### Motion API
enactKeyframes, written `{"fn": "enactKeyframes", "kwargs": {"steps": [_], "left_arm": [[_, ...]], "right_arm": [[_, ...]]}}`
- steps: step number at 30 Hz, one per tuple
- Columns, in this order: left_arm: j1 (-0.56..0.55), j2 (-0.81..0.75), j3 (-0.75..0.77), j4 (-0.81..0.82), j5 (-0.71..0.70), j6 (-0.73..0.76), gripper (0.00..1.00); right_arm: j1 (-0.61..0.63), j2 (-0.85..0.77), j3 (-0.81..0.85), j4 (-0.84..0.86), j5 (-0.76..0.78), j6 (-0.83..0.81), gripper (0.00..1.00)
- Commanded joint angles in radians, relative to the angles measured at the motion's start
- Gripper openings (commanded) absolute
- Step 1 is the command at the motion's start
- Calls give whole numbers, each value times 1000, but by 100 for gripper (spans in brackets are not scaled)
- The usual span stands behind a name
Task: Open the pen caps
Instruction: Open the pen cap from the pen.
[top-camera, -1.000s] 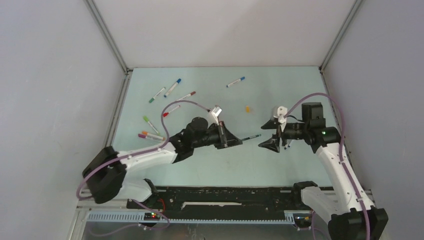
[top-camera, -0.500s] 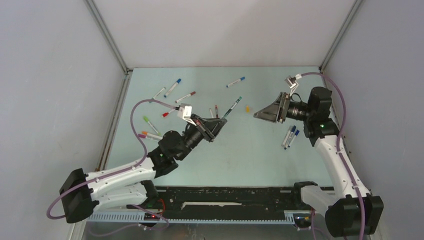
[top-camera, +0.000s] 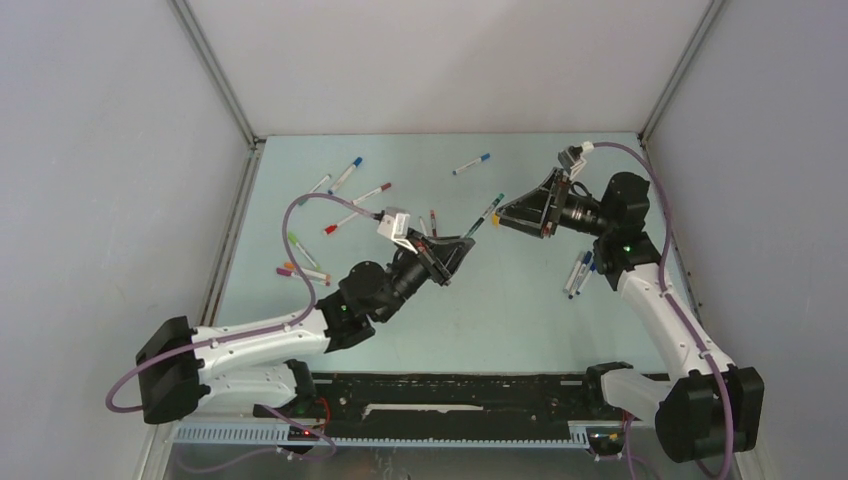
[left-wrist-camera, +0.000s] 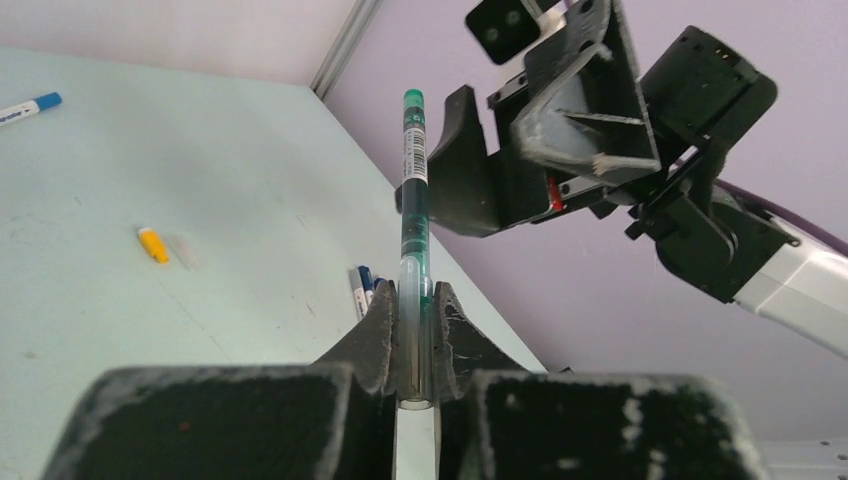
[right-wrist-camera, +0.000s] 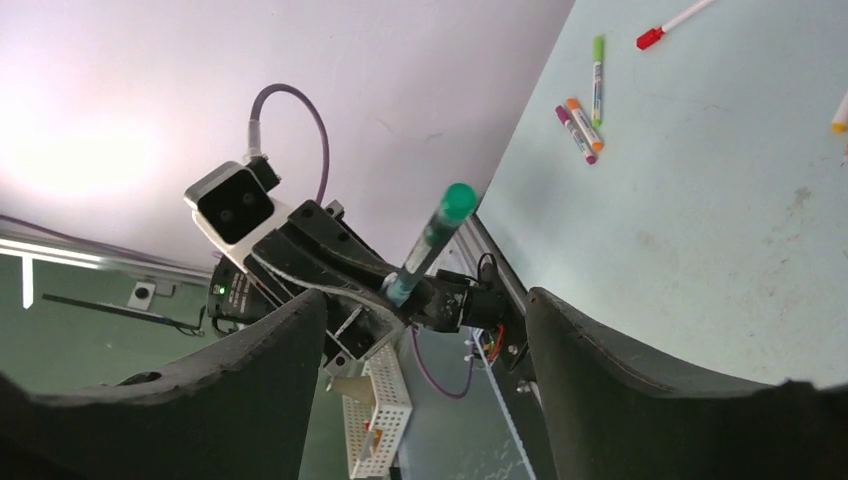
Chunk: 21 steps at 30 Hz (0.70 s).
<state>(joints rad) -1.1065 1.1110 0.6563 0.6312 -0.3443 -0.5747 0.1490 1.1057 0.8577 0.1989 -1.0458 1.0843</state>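
Left gripper (top-camera: 462, 243) presents green pen (left-wrist-camera: 413, 190) for uncapping

Clamped shut on the clear cap, it aims the green barrel end toward 1 o'clock. Right gripper (top-camera: 503, 217) waits there with jaws spread wide, lined up to pinch the barrel end, nothing gripped yet.

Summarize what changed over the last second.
Left tool carried the green pen from mid-table toward the far side, swinging it to point far-right; right tool also moved back, facing its green barrel end. Unchanged: left tool shut on the pen, right tool open, loose pens unmoved.
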Motion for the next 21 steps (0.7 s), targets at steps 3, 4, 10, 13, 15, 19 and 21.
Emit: {"fn": "enactKeyframes", "kwargs": {"steps": [3,4,10,13,15,19,21], "left_arm": [[-25,43,92,49,-25,31,0],[-27,51,100,47,-24,30,0],[-38,86,125,43,-20,30,0],[-39,95,135,31,-15,30,0],[-39,99,141,18,-3,27,0],[-37,90,143,-18,34,7,34],[-28,59,129,-48,65,-13,64]], "right_arm": [[28,9,-31,125,32,131,66],[29,12,-36,144,30,148,63],[61,12,-63,209,26,201,41],[64,11,-74,250,23,212,25],[64,13,-85,301,21,231,7],[52,10,-87,336,8,216,0],[36,4,-87,318,9,199,0]]}}
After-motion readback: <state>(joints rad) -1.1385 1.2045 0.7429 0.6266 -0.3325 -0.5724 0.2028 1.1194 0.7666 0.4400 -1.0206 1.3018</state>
